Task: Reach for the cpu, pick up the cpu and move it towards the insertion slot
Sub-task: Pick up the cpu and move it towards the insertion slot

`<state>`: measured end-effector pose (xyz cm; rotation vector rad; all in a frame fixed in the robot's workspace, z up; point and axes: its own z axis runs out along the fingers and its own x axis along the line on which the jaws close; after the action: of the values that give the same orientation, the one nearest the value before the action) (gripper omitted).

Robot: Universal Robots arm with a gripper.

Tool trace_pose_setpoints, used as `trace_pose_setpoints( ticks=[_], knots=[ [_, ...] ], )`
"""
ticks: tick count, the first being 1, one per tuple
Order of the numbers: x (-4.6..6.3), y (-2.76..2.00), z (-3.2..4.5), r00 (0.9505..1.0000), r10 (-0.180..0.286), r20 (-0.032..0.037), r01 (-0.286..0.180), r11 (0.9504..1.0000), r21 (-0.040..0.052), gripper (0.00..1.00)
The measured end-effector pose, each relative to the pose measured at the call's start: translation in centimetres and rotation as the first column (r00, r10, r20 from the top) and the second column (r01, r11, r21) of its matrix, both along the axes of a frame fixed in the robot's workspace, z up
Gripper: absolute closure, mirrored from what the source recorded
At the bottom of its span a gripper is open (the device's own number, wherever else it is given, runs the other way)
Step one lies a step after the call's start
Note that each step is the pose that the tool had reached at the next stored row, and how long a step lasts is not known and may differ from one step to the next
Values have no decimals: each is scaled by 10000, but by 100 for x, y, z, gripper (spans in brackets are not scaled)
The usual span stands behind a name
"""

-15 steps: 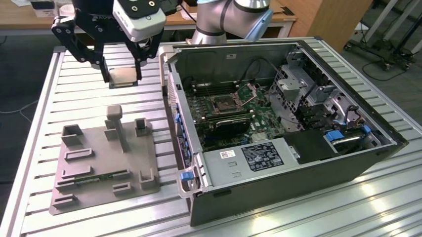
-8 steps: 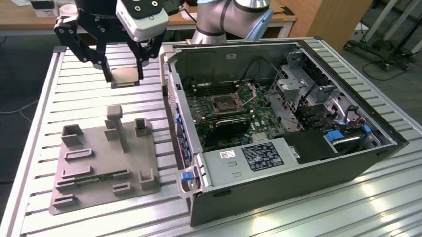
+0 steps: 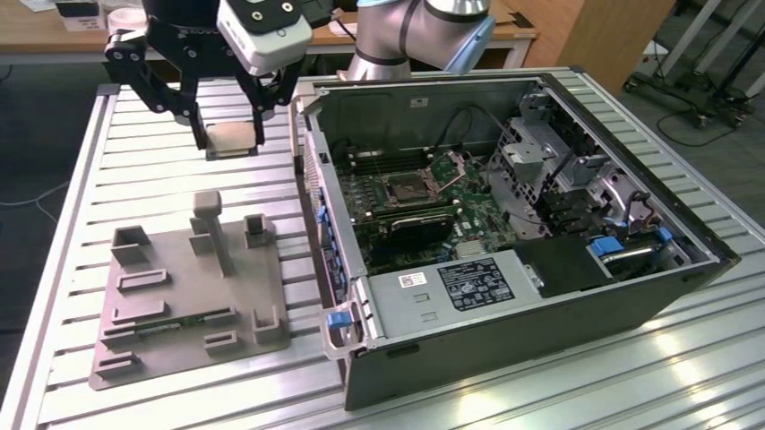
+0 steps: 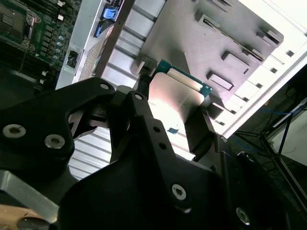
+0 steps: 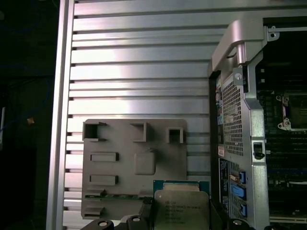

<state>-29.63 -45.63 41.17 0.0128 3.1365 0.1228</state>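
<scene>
The gripper (image 3: 231, 136) was clenched on the cpu (image 3: 232, 137), held above the table. The insertion slot (image 3: 404, 188) lay inside the computer case (image 3: 669, 287), toward the exterior view's right of the fingers.

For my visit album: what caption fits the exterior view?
Gripper holds the cpu above the slatted table, beside the open computer case.
</scene>
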Motion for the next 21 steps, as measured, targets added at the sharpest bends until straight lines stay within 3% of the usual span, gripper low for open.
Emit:
trace_pose_setpoints(
  ticks=[21],
  knots=[
    [110, 0, -4, 10000, 0, -1, 0, 10000, -1, 46]
  ],
)
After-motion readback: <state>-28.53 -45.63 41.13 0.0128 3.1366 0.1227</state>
